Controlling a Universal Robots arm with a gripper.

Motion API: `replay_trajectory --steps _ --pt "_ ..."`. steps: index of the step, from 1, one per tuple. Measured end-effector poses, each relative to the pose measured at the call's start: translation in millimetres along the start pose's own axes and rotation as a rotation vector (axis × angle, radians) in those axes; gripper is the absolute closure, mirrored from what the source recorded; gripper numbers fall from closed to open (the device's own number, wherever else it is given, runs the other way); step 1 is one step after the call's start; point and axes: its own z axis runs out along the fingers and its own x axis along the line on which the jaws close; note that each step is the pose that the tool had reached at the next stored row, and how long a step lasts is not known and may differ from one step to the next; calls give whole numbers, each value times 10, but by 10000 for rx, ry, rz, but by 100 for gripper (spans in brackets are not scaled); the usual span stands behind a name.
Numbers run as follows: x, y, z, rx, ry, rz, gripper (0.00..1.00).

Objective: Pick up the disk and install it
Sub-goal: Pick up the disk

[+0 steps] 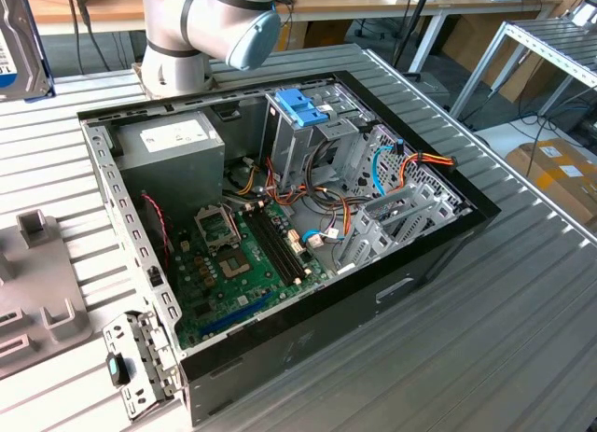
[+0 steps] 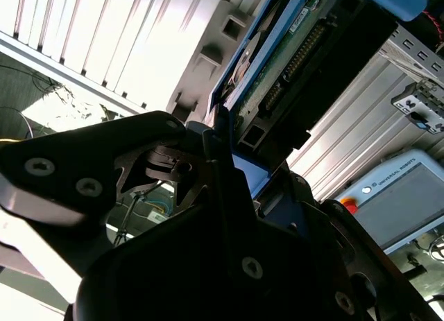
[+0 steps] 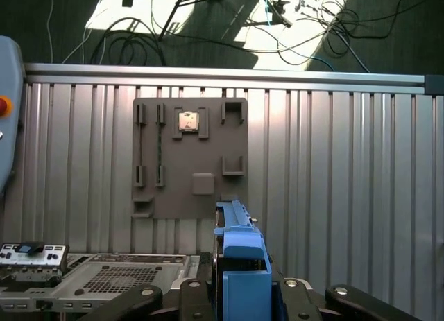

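While the fingers (image 2: 223,154) grip its blue carrier rails, the disk (image 3: 239,255) sits clamped between them, edge-on, with its long axis running straight out beyond them. It hangs clear of the table (image 3: 347,161), and the open computer case (image 1: 326,329) lies off to one side.

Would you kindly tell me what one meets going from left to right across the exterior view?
From the left: disk → grey power-supply box → light-blue latch → orange cables → cardboard box.
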Motion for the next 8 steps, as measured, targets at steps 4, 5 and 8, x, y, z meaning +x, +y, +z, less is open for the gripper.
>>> replay_trajectory --steps 4,5,8 --pt "17 -12 5 1 0 0 63" --pt "20 -14 5 1 -1 0 63" --pt "29 -20 8 1 -1 0 63"
